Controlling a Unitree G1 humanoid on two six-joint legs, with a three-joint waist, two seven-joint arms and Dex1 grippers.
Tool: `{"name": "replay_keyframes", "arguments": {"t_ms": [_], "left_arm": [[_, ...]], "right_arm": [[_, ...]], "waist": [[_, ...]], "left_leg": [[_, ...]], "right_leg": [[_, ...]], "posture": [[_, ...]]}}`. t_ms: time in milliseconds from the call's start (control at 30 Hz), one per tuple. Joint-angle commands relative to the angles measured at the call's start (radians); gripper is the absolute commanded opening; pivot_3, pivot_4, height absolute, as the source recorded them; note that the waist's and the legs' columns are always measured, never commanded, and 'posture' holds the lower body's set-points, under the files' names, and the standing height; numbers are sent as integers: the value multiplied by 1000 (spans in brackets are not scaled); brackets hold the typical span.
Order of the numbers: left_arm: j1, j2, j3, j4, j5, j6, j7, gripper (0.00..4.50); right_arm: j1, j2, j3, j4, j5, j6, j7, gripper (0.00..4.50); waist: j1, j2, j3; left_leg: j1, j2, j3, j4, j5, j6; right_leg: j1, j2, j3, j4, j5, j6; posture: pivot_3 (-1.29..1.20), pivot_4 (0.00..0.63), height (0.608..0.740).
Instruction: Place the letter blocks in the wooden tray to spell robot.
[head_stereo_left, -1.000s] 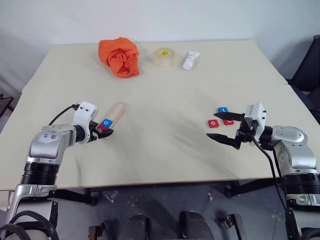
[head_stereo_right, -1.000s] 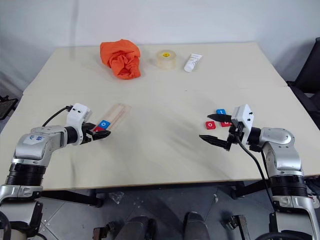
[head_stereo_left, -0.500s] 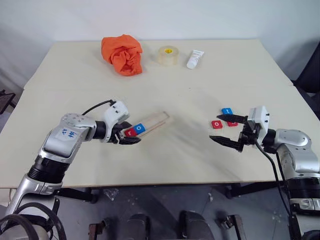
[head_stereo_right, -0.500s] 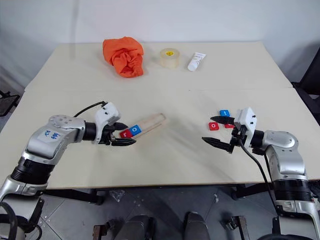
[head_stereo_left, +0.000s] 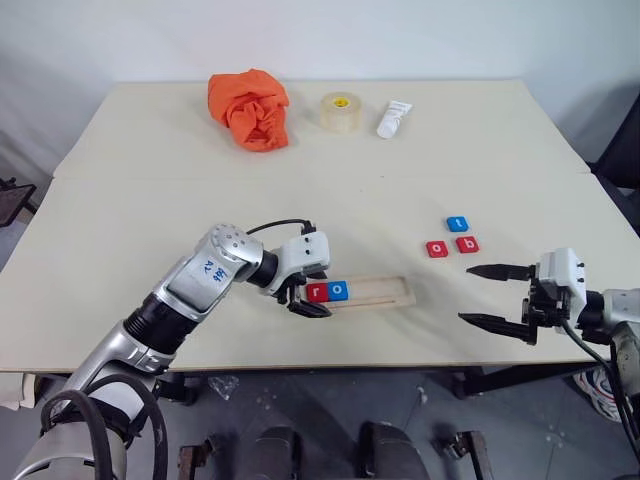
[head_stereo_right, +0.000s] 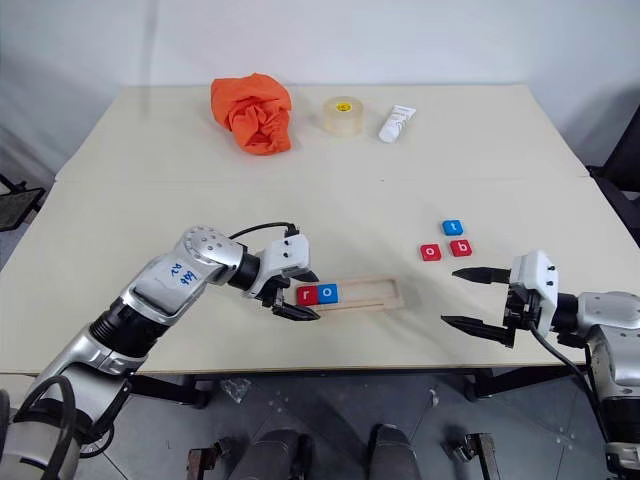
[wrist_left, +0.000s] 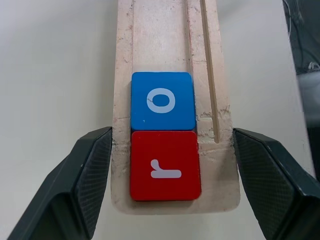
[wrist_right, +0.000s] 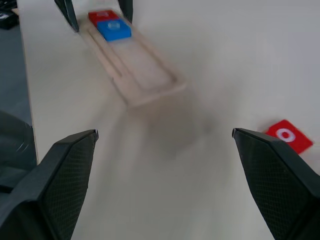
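The left gripper (head_stereo_left: 310, 297) has its fingers (wrist_left: 85, 180) set on either side of the wooden tray (head_stereo_left: 375, 292), at the end that carries the red r block (wrist_left: 165, 165) and the blue o block (wrist_left: 162, 101); in the left wrist view the pads stand just beside the wood, and actual contact cannot be made out. A second ago the tray lay toward the table's left edge; it now rests close to the near edge, about midway along it, slid there in that grip with both tiles still seated. The right gripper (head_stereo_left: 500, 297) hovers over the near right corner, fingers (wrist_right: 60, 180) spread wide and empty, having drawn back from the loose tiles. The blue t block (head_stereo_left: 457, 223), the red o block (head_stereo_left: 436, 249) and the red b block (head_stereo_left: 467, 244) sit toward the right edge. The shift brings the tray nearer these three, so spelling can likely go on with b as the next letter.
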Motion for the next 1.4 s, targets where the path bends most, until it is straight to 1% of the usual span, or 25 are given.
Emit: {"name": "replay_keyframes", "arguments": {"t_ms": [33,233,400,433,467,600,700,833,867,933,1067,1133,1167,1233,1300,1400], "left_arm": [[-24,-26,-16,21,44,-73,-10,3421],[-41,-64,-20,94,93,-137,-30,3421],[-37,-83,-7,86,85,-122,-60,3421],[-35,-88,1,85,76,-109,-64,4145],[-34,-90,6,83,79,-104,-59,4424],[-20,-76,40,66,86,-129,-41,4471],[4,-62,100,39,60,-147,-28,4471],[66,-40,242,0,-27,-182,-26,4471],[93,-42,298,7,-63,-224,-29,4471],[136,-25,359,23,-96,-289,-47,4471],[230,-11,461,79,-165,-458,-112,4471],[279,-47,547,129,-271,-549,-187,4471],[287,-59,569,144,-299,-573,-207,4471],[324,-54,584,174,-313,-639,-267,4471],[359,-70,623,216,-369,-705,-343,4471],[373,-67,631,279,-376,-763,-400,4471]], "right_arm": [[38,-10,-51,-57,30,-9,-17,4500],[102,3,-76,-122,44,5,-65,4500],[123,-2,-84,-143,51,12,-97,4500],[121,-3,-82,-144,52,13,-102,4500],[118,-4,-81,-144,52,14,-107,4500],[97,-1,-81,-144,55,25,-140,4500],[85,1,-93,-139,58,38,-177,4500],[79,4,-105,-136,24,112,-308,4500],[79,14,-111,-140,16,132,-358,4500],[77,31,-120,-153,17,195,-446,4500],[89,64,-132,-200,34,287,-546,4500],[84,91,-140,-224,50,350,-606,4500],[82,98,-143,-231,55,369,-621,4500],[87,114,-153,-265,55,375,-658,4500],[115,122,-166,-327,68,412,-690,4500],[149,128,-191,-401,92,461,-728,4500]], "waist": [[1,0,0],[2,0,0],[2,0,0],[2,0,0],[2,0,0],[2,0,0],[1,0,0],[0,0,0],[0,0,0],[0,0,0],[0,0,0],[0,1,0],[0,0,0],[2,0,0],[2,1,0],[3,1,0]], "left_leg": [[0,0,-1,0,0,0],[0,0,0,0,0,0],[0,0,0,0,0,0],[0,0,0,0,0,0],[0,0,0,1,0,0],[0,0,0,1,0,0],[0,0,0,1,0,0],[0,0,-1,1,0,0],[0,0,-1,1,0,0],[0,0,-1,1,0,0],[0,0,-1,1,0,0],[0,0,-1,1,0,0],[0,0,-1,1,0,0],[0,0,-2,1,0,0],[0,0,-1,1,0,0],[0,0,-1,1,0,0]], "right_leg": [[0,0,0,0,0,0],[0,0,0,0,0,0],[0,0,0,0,0,0],[0,0,0,0,0,0],[0,0,0,0,0,0],[0,0,0,0,0,0],[0,0,0,0,0,0],[0,-1,0,1,0,0],[0,-1,0,1,0,0],[0,-1,0,1,0,0],[0,-1,0,0,0,0],[0,-1,0,0,0,0],[0,-2,-1,0,0,0],[0,-2,-1,-3,0,0],[0,-2,-1,-3,0,0],[0,-2,-1,-3,0,0]], "posture": [[0,150,740],[0,150,740],[0,150,740],[0,150,740],[0,150,740],[0,150,740],[0,150,740],[0,150,740],[0,150,740],[0,150,740],[0,150,740],[0,150,740],[0,150,740],[0,150,740],[0,150,740],[0,150,740]]}}
